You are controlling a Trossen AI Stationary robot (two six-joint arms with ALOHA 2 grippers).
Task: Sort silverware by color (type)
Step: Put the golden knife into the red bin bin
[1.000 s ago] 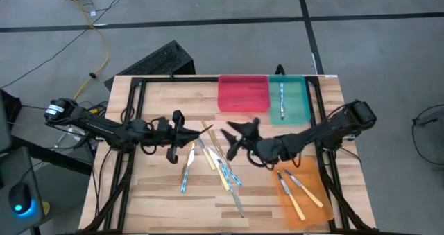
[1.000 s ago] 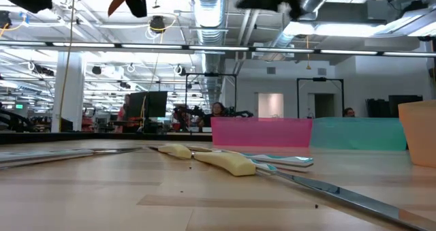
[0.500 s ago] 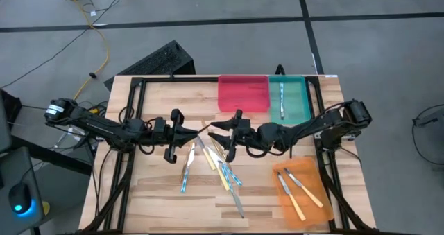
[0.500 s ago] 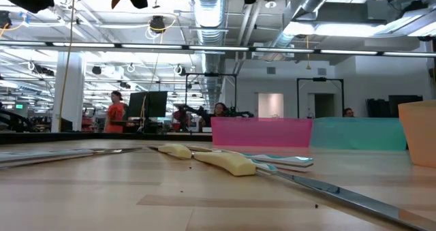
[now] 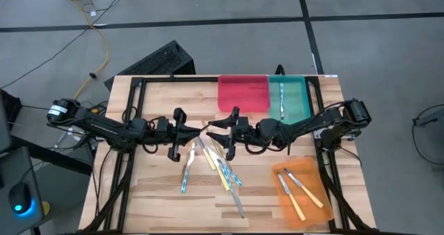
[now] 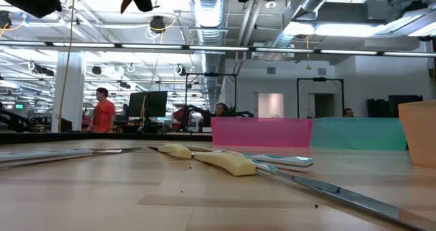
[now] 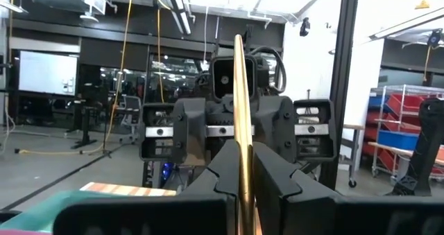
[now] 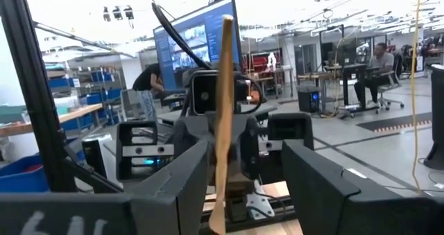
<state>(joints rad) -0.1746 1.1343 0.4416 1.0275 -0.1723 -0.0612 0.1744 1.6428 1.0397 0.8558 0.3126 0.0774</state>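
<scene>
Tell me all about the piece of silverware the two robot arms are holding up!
The piece of silverware is thin and gold-coloured, seemingly a knife. The left claw is shut on one end, holding it in the air above the table's middle. Its other end reaches between the open fingers of the right claw, which faces the left one. Nothing else touches it.

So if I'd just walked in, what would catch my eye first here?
Probably the two dark arms meeting nose to nose over the table's middle: the left gripper holds a thin gold-coloured piece of silverware clamped between its fingers, while the right gripper faces it with fingers spread around it. Below them lies a loose pile of silverware, with red, teal and orange trays nearby.
</scene>
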